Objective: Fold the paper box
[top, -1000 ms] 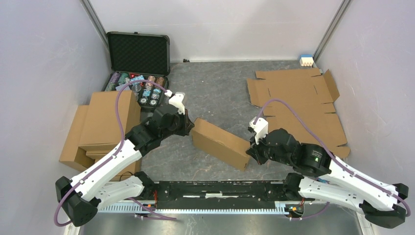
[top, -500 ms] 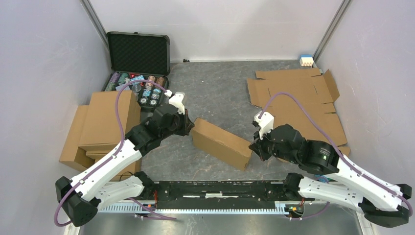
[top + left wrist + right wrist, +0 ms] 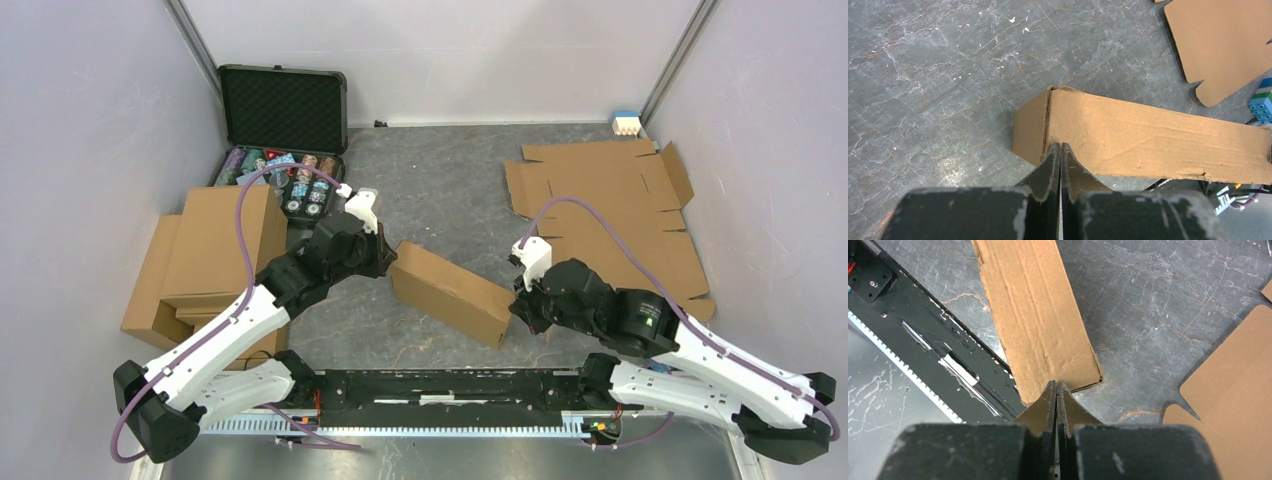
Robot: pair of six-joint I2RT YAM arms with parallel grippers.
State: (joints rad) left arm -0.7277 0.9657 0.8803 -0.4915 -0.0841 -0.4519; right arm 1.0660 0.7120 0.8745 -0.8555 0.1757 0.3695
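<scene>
A: The paper box point(image 3: 452, 292) is seen closed up, lying near the middle of the desk, a little toward the near edge. Its long axis is run slantwise, from far-left down to near-right.

B: And it is flanked at both ends. The left pincer point(image 3: 386, 262) is set at the far-left end and the right pincer point(image 3: 514, 304) at the near-right end. Neither arm can be called nearer, since one end is covered by each.

A: From the left wrist, the fingers point(image 3: 1048, 167) are shown pressed together with no gap and nothing held. The tips are brought up to the box's long side, just by the end corner.

B: The same is shown from the right wrist. The fingers point(image 3: 1045, 405) are closed on nothing, with the tips pointed at the short end. Any squeeze or shove, it is judged, would be made along that long axis, from both ends inward.

A: Whether contact is actually made cannot be told. In both wrist views the tips are laid over the cardboard edge.

B: The underside and the tuck of the lid are hidden too. A slightly gaping seam is made out at the far-left end, nothing more.

A: Flat cardboard blanks point(image 3: 610, 215) are noted by the right edge and a stack of folded boxes point(image 3: 210, 255) by the left edge. A black chip case point(image 3: 283, 110) is noted in the far-left corner.
</scene>
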